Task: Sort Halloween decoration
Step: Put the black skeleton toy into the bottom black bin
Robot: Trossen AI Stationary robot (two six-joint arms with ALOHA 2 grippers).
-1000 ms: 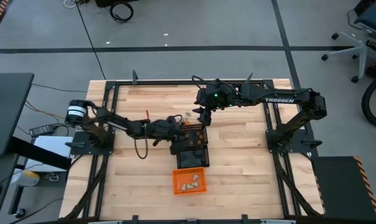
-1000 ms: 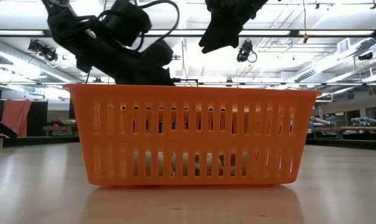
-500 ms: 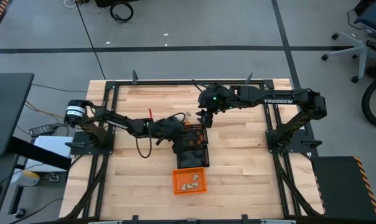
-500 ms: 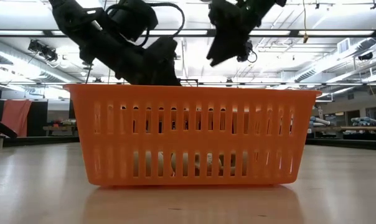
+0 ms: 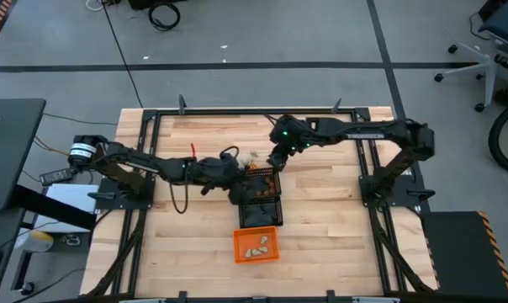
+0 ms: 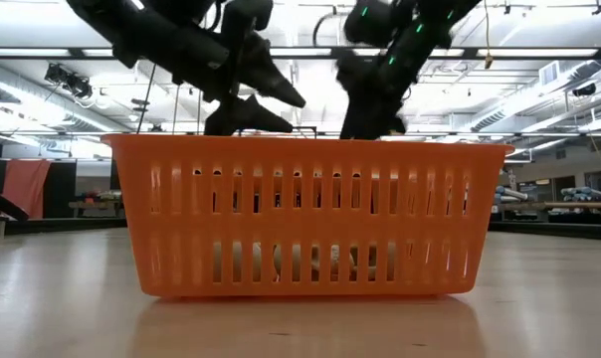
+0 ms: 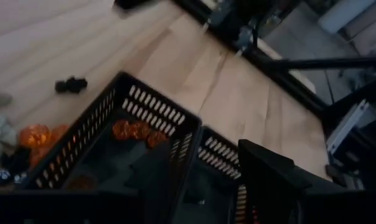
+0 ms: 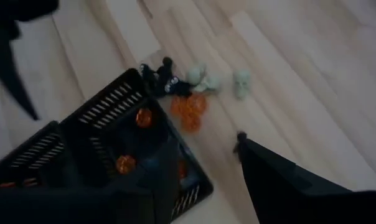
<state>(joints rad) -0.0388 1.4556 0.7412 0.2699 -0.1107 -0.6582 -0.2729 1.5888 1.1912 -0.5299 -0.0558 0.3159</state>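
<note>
Loose Halloween decoration trinkets, orange [image 8: 188,106], cream-white [image 8: 203,78] and black [image 8: 160,78], lie in a small pile on the table beside the far black mesh basket [image 5: 263,179]. A few orange ones [image 7: 135,130] rest on that basket's floor. My left gripper [image 6: 296,113] hovers open above this basket, with nothing between its fingers. My right gripper [image 5: 274,160] is open too and hangs over the basket's far right corner, near the pile. Cream-white trinkets [image 5: 256,250] lie in the orange basket [image 5: 256,244].
A second black mesh basket [image 5: 258,212] stands between the far one and the orange basket, the three in a row toward the table's near edge. In the low view the orange basket [image 6: 310,214] hides the table behind it. Bare wood lies to the left and right.
My left gripper has risen from behind the orange basket's rim and rolled; its spread fingers now show above the rim. My right gripper has come down toward the trinket pile and the far black basket, turning as it sank.
</note>
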